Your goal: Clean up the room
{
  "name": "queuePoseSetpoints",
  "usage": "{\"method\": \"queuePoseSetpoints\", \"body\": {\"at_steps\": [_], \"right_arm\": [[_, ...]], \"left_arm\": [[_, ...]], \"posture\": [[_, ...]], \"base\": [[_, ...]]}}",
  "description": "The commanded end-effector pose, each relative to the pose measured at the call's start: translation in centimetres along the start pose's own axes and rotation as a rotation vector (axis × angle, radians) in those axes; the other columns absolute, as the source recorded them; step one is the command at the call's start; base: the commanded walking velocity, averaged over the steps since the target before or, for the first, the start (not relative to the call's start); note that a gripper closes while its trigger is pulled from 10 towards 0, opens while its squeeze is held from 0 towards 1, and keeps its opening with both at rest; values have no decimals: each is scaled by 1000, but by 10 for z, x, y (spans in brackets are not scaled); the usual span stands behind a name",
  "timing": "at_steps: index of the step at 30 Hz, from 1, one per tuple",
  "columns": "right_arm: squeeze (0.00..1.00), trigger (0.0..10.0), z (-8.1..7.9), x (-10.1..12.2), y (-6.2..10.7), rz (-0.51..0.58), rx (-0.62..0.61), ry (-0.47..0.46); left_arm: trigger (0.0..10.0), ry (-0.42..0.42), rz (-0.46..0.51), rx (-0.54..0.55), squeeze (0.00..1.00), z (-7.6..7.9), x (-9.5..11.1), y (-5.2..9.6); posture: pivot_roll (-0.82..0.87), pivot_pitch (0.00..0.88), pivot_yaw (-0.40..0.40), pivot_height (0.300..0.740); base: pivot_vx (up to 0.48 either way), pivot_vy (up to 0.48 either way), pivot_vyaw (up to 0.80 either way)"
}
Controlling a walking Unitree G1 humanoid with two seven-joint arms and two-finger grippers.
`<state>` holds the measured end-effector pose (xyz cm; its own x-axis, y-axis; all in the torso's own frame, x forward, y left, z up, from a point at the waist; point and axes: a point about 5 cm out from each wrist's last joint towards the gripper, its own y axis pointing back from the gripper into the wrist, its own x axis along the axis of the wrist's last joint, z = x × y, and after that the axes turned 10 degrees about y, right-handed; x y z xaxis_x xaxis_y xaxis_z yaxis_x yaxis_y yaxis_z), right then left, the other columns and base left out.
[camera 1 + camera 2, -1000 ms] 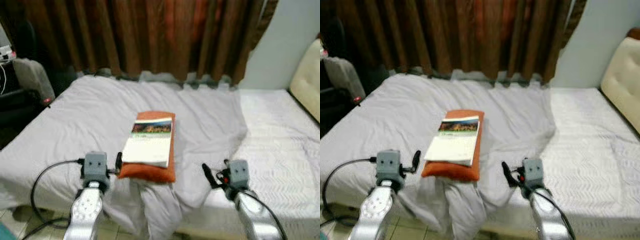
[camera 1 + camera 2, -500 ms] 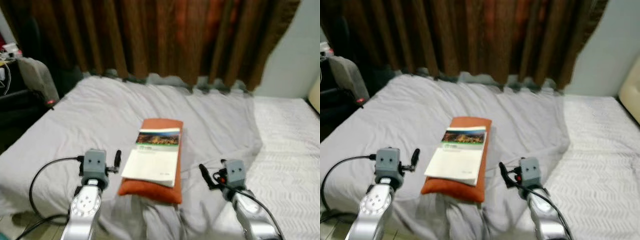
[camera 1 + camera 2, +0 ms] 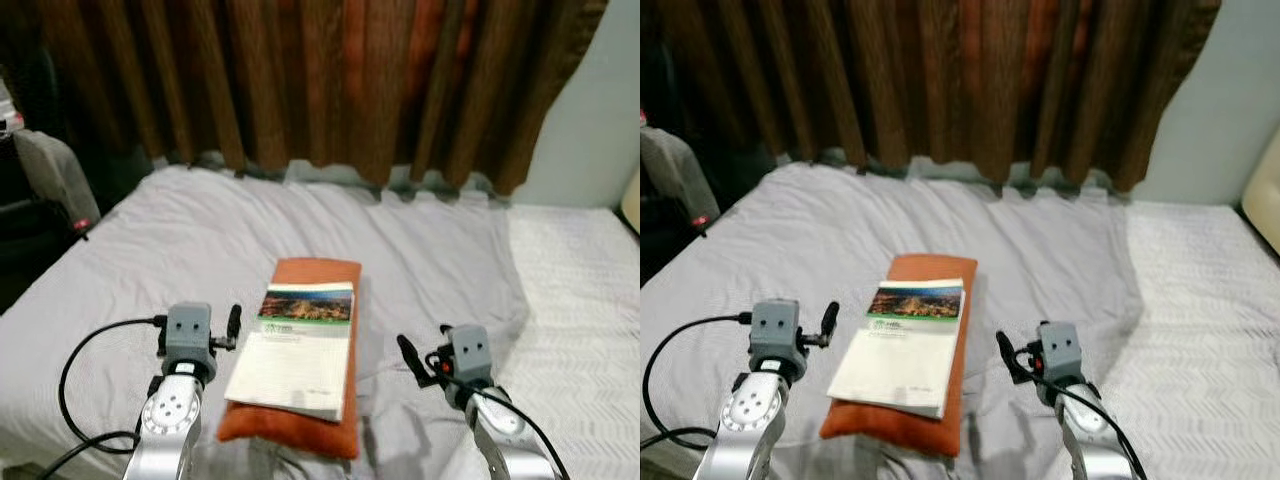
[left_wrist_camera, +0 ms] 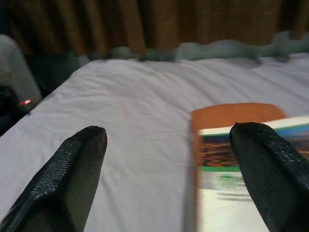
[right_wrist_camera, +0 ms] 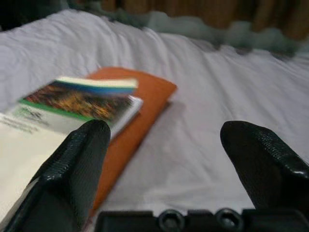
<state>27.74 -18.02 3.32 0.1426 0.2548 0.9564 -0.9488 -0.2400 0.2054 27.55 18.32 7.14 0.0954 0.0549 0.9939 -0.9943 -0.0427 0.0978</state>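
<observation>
A bed [image 3: 180,240] covered with a pale grey, softly creased sheet [image 3: 430,250] occupies the scene. To the robot's right the covering changes to a white quilted fabric [image 3: 580,330] with a wavy stitched pattern.

Near the bed's front edge lies an orange cushion [image 3: 300,425], rectangular with rounded corners and a smooth woven surface. A book [image 3: 295,350] rests flat on top of it, covering most of the cushion. The book is a thick softcover with a white cover, a landscape photo band along its far end and small green print below that band.

The left gripper [image 4: 166,181] hovers over the sheet just beside the near left corner of the book. Its two black fingers [image 4: 72,169], with a fine knurled texture, are spread wide and hold nothing. One finger overlaps the book's edge in the left wrist view.

The right gripper [image 5: 164,169] hovers over the sheet on the other side of the cushion, apart from it. Its fingers [image 5: 260,159] are likewise spread wide and empty.

Heavy brown curtains [image 3: 330,80] hang in vertical folds behind the bed. A grey padded object [image 3: 50,175] stands at the far left beside the bed.
</observation>
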Motion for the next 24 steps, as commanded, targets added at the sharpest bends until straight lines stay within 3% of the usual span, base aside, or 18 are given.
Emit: {"method": "queuePoseSetpoints", "body": {"at_steps": [1, 5, 6, 10, 11, 12, 13, 16, 19, 24], "right_arm": [[0, 10000, -6, 3, -1, 17, 24, -3], [0, 10000, -5, 3, 3, 17, 22, -2], [0, 10000, -2, 2, 10, 12, 17, -1], [0, 10000, 3, 1, 25, -1, 13, 8], [0, 10000, 5, -1, 36, -22, 30, 32], [0, 10000, 5, -1, 36, -22, 30, 32], [0, 10000, 8, 0, 52, -41, 56, 62], [0, 10000, 10, 1, 65, -54, 78, 86], [0, 10000, 9, 7, 86, -62, 107, 97], [0, 10000, 3, 10, 91, -64, 121, 82]], "left_arm": [[10000, -3, -16, 36, 0, -12, -2, -1], [10000, 9, -67, 5, 0, -15, -9, -4], [10000, 31, -100, -2, 0, -19, -14, -9], [10000, 77, -154, -6, 0, -22, -22, -20], [10000, 110, -189, -9, 0, -23, -26, -30], [10000, 110, -189, -9, 0, -23, -26, -30], [10000, 145, -198, -14, 0, -23, -23, -38], [10000, 170, -200, -19, 0, -23, -20, -43], [10000, 253, -120, 12, 0, -39, 2, -54], [10000, 334, -63, 21, 0, -47, 12, -57]], "posture": [[45, 0, -11, 740], [23, 14, -26, 740], [-14, 102, -57, 740], [-69, 192, -95, 740], [-133, 264, -152, 740], [-133, 264, -152, 740], [-202, 342, -199, 740], [-213, 355, -207, 740], [-245, 422, -241, 740], [-243, 430, -236, 740]], "base": [[442, 0, 0], [0, 0, 0], [0, 0, 0], [0, 0, 0], [0, 0, 0], [0, 0, 0], [0, 0, 0], [0, 0, 0], [0, 0, 0], [0, 0, 0]]}}
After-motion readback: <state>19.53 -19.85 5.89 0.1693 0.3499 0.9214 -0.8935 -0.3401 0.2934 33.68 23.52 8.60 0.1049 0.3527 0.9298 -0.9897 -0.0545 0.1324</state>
